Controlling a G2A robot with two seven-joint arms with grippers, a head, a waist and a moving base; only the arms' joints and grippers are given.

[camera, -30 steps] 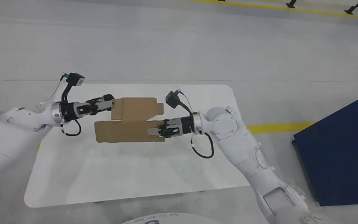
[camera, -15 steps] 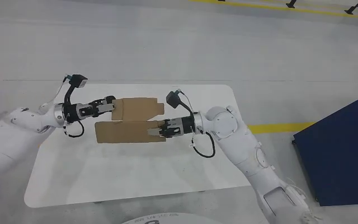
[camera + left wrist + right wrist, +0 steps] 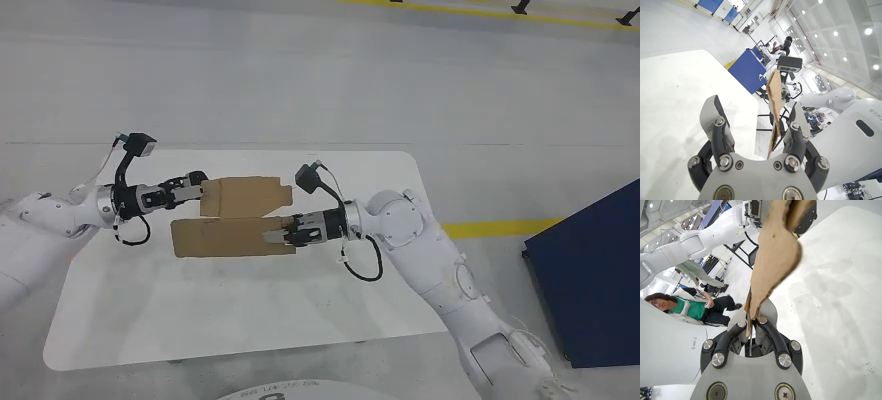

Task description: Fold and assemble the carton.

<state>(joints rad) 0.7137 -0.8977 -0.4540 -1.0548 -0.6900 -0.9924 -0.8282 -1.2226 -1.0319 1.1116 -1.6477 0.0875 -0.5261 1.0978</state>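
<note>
From above, I see the flat cardboard carton (image 3: 235, 215) over the white table (image 3: 120, 320), with my left gripper (image 3: 197, 187) at one end and my right gripper (image 3: 272, 238) at the other. On the left wrist, the fingers (image 3: 715, 113) stand wide apart, with the carton's edge between them. On the right wrist, the fingers (image 3: 770, 310) pinch the carton's edge.

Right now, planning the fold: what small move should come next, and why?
Probably shut the left gripper on the carton: its fingers stand open around the carton's edge, while the right gripper is clamped on the other end.
</note>
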